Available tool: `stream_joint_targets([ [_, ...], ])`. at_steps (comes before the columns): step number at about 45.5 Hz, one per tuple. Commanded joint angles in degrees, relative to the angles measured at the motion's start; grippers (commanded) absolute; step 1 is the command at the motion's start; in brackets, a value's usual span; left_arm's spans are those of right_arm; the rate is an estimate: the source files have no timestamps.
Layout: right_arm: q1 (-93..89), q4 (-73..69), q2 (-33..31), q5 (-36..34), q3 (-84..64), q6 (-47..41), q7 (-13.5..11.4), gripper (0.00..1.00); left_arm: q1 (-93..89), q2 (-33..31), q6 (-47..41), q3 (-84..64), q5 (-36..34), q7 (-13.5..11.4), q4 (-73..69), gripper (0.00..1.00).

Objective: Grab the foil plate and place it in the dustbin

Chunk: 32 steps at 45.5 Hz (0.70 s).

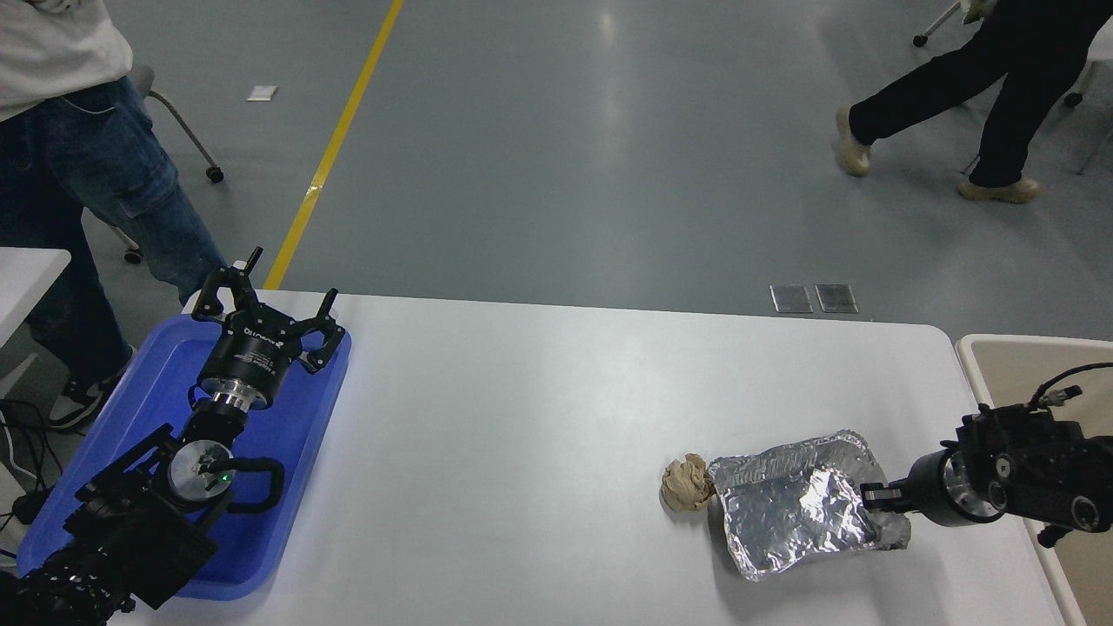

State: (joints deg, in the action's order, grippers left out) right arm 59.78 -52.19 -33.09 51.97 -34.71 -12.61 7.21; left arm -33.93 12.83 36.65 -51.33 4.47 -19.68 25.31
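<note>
It looked like a robotics lab or industrial hall: grey polished floor [609, 156], a yellow floor line [335, 143], wheeled chairs [178, 130], people walking past.

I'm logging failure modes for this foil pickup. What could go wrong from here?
1. The right gripper meets only the right edge of the wrinkled foil plate; thin foil may bend or slip free.
2. The tan paper wad touches the plate's left end and could be dragged along.
3. The dustbin sits off the table's right edge, so the plate might catch on its rim.
</note>
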Motion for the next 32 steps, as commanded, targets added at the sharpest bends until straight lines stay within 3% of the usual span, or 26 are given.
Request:
stream_joint_targets([
  [1,0.4,0.0,-0.5,0.4,0.0,0.0,1.4,0.0,0.0,0.0,0.0,0.0,0.0,0.0,0.0,1.0],
  [22,4.7,-0.9,-5.8,1.4,-0.1,-1.3,5.3,0.0,0.0,0.0,0.0,0.0,0.0,0.0,0.0,1.0],
  [32,10.4,-0.9,-8.9,1.3,0.0,-5.2,5.8,0.0,0.0,0.0,0.0,0.0,0.0,0.0,0.0,1.0],
])
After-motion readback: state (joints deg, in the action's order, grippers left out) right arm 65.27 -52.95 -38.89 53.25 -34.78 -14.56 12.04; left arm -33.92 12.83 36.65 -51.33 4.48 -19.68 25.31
